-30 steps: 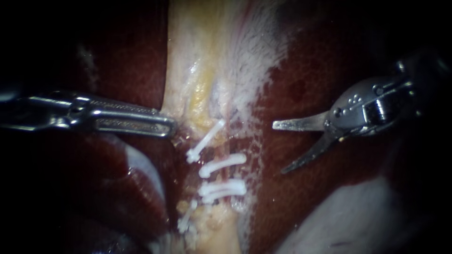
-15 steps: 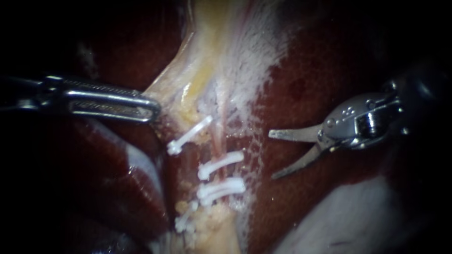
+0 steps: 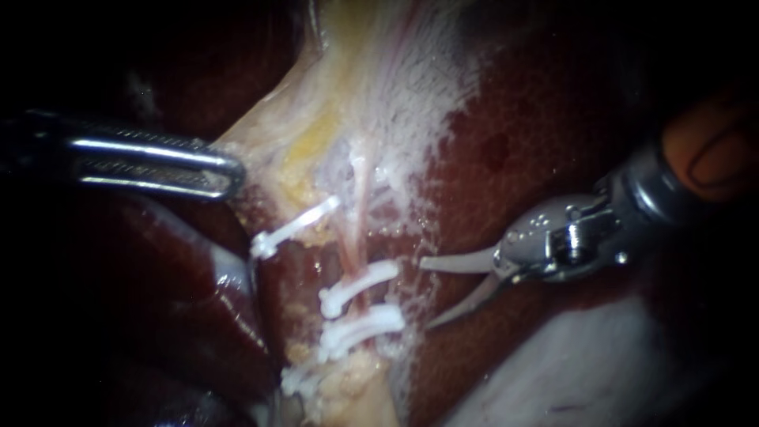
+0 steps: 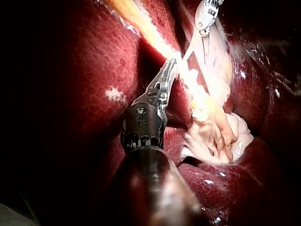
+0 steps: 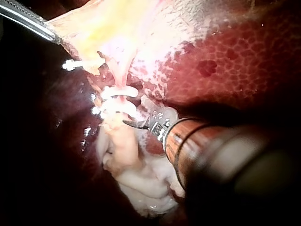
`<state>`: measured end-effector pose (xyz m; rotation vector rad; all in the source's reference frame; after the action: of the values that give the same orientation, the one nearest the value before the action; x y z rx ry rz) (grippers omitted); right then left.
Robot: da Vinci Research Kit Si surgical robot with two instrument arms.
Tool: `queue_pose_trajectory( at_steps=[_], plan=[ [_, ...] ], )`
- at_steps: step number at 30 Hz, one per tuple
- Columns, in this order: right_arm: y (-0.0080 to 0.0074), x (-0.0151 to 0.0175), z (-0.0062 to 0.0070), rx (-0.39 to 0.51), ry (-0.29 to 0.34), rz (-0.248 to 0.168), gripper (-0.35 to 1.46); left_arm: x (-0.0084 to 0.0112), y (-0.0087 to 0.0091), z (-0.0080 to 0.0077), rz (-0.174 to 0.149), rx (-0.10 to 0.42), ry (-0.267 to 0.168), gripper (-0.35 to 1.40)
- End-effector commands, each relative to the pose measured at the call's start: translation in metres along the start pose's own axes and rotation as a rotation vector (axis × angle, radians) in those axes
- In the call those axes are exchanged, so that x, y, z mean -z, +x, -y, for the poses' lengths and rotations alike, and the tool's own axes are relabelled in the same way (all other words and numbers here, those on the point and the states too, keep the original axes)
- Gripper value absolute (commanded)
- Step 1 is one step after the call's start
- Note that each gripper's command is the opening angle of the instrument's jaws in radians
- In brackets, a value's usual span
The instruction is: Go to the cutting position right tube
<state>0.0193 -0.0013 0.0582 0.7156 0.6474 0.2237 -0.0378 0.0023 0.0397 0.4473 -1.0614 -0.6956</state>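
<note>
The left instrument [image 3: 225,170] ends in long, slim silver jaws, slotted and finely ridged, on a dark wrist. The right instrument [image 3: 428,291] has two thin curved grey blades, a dimpled steel wrist with pins, and a copper-brown shaft.

Left instrument [image 3: 229,170]: shaft level from left, tip clamped on pale tissue [image 3: 269,138]. Right instrument [image 3: 431,292]: shaft from upper right, blades spread apart, pointing left.

A surgical practice lab: glistening dark-red liver [image 3: 538,119] surrounds the right instrument's [image 3: 427,292] end effector, with white clips [image 3: 360,281] crossing a pale tube [image 3: 357,229] just ahead of it.
</note>
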Motion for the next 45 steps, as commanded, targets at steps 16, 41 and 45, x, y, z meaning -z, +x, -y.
queue_pose_trajectory(
  at_steps=[16,41,45],
  plan=[
    [0.0011,-0.0036,-0.0015,-0.03,0.035,-0.014,0.29,0.0,0.0002,0.0,0.0,0.0,-0.001,-0.35],
    [0.0026,-0.0067,-0.0021,-0.06,0.067,-0.086,0.28,-0.0004,0.0001,0.0002,0.001,0.0,-0.004,-0.35],
    [0.0028,-0.0068,-0.0019,-0.064,0.075,-0.098,0.28,-0.0004,0.0001,0.0003,0.001,0.0,-0.005,-0.35]
  ],
)
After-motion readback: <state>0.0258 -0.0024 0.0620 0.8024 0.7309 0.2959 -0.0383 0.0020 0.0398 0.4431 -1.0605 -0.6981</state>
